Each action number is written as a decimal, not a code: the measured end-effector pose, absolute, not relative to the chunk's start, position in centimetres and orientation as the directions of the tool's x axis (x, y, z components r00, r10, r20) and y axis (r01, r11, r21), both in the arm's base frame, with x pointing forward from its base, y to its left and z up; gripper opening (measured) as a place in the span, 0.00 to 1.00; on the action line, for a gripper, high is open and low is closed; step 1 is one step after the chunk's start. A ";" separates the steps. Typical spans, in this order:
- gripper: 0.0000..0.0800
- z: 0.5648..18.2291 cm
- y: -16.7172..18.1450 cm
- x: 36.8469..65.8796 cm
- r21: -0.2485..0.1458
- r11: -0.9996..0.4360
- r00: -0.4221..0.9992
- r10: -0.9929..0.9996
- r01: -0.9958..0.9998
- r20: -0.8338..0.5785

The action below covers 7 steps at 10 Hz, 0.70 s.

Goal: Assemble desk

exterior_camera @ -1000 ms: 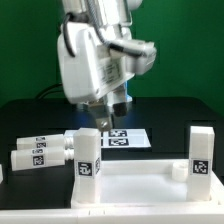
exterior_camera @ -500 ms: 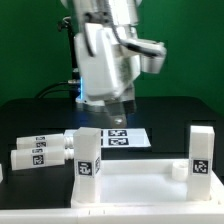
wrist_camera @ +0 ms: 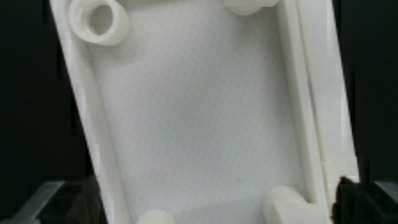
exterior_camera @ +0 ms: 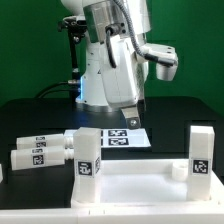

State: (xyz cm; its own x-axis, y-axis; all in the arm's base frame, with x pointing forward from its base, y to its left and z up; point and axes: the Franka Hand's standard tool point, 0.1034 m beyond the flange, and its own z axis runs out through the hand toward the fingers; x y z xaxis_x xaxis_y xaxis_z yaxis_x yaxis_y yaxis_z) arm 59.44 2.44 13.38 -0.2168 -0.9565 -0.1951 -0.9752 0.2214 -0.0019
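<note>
**Spotter A:** Your pincer (exterior_camera: 128, 120) hangs released over the far part of the black worktop (exterior_camera: 25, 122). Its jaws are spread wide and nothing sits between them.

**Spotter B:** Agreed, you are carrying nothing. Right beneath it you have the marker board (exterior_camera: 122, 137), flat on the worktop, just beyond the far rim of the tabletop (exterior_camera: 130, 190).

**Spotter A:** That tabletop lies at the near edge of the scene, rim upward. Look at its near corners. The left upright leg (exterior_camera: 88, 158) stands on the exterior view's left and the right upright leg (exterior_camera: 201, 152) on the exterior view's right. Each shows you a black-and-white tag.

**Spotter B:** Whether they are fully seated in their sockets, you cannot tell from here.

**Spotter A:** Off to the exterior view's left, two more legs lie on their sides on the worktop, close together. They are the far loose leg (exterior_camera: 48, 143) and the near loose leg (exterior_camera: 35, 158), both well apart from your pincer.

**Spotter B:** Your wrist view looks down into the tabletop (wrist_camera: 196, 110). Its pale floor fills most of the picture, with the raised rim running along both long sides. You can see a round socket (wrist_camera: 102, 22) at one corner and black worktop outside the rim.
</note>
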 end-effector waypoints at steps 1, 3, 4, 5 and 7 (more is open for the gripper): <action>0.81 13.2 2.4 59.4 -0.010 0.220 -0.215 -0.958 -0.975 -0.192; 0.81 11.1 2.0 56.4 -0.085 0.184 -0.171 -0.975 -0.979 -0.141; 0.81 9.9 2.5 54.6 -0.036 0.101 -0.096 -0.987 -0.994 -0.125; 0.81 9.5 3.3 54.0 0.038 0.040 -0.044 -0.992 -0.998 -0.117; 0.81 9.6 3.9 54.8 0.057 0.029 -0.036 -0.991 -0.998 -0.126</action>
State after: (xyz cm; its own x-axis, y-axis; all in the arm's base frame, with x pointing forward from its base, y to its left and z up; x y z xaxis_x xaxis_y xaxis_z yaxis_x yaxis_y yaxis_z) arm 54.80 3.87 9.59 -0.0362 -0.9913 -0.1263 -0.9980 0.0292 0.0568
